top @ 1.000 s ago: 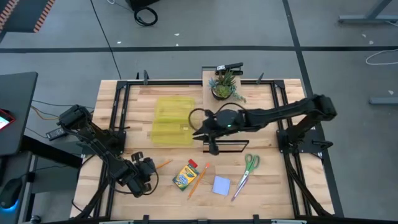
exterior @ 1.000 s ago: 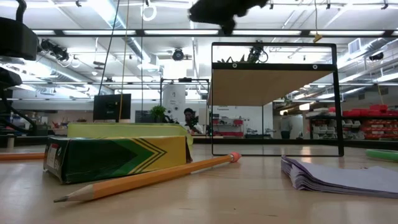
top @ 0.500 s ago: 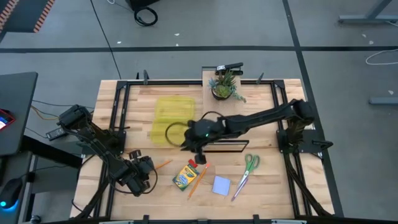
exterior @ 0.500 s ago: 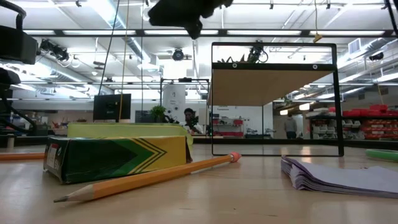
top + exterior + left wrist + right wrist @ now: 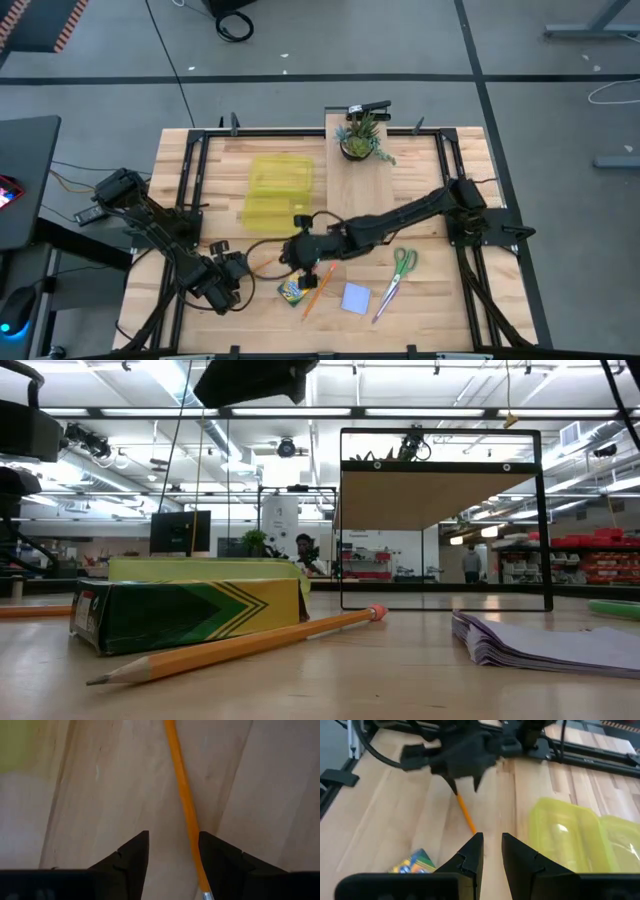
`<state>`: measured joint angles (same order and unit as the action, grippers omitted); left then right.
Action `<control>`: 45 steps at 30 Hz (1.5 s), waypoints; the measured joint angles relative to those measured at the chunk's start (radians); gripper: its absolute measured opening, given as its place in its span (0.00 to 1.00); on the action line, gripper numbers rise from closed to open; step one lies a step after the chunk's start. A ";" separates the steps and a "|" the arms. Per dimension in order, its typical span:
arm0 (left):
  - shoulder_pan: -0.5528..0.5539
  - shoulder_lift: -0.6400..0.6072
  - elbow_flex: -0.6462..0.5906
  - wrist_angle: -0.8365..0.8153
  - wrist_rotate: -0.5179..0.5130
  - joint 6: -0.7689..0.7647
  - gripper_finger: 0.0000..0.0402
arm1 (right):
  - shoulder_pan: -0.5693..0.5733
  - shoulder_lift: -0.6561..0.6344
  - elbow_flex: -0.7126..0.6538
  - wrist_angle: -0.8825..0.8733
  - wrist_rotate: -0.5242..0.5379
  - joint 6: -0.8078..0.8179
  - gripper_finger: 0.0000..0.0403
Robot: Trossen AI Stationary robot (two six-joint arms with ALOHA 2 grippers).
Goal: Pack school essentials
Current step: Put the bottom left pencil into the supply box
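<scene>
1. Swinging across from the black wire frame (image 5: 372, 232) in the middle of the tabletop (image 5: 420, 170), the right arm has carried the right gripper (image 5: 297, 252) toward the front-left items; it now hangs just above the yellow-green crayon box (image 5: 293, 291), its two dark fingers (image 5: 470, 852) set narrow and holding nothing; the left arm has barely shifted.
2. Left gripper (image 5: 226, 283) sits low at the tabletop's front-left corner, fingers (image 5: 131, 854) partly apart and empty; one orange wooden pencil (image 5: 186, 807) lies on the boards just beside one finger, inside the gap.
3. Step in hand, as I judge it: reaching for a first item, since nothing is packed yet; the translucent yellow plastic case (image 5: 276, 192) lies behind, apparently without stationery in it.
4. Second orange pencil (image 5: 319, 290) rests against the crayon box; the light blue square sticky-note pad (image 5: 356, 298) and the green-handled scissors (image 5: 396, 273) lie further right, well apart from both grippers.
5. Next move likely calls for the left gripper to close on the pencil between its fingers; the right gripper should widen before descending.
</scene>
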<state>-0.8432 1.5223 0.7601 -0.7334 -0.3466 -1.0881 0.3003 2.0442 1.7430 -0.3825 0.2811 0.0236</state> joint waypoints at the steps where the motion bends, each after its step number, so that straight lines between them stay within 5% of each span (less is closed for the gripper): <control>1: 0.000 0.000 0.000 0.006 -0.001 0.000 0.44 | 0.013 0.008 0.009 0.000 0.014 0.000 0.19; 14: 0.022 -0.002 -0.103 0.206 -0.004 -0.033 0.41 | 0.125 0.017 0.024 -0.035 0.085 0.047 0.19; 29: -0.078 0.003 -0.106 0.381 0.043 0.071 0.06 | 0.194 0.017 0.020 -0.043 0.064 0.170 0.19; 45: -0.132 0.027 -0.105 0.448 0.043 0.107 0.06 | 0.232 0.153 0.080 0.085 0.102 0.265 0.19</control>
<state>-0.9757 1.5491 0.6553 -0.2851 -0.3033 -0.9813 0.5327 2.1971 1.8228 -0.2979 0.3830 0.2882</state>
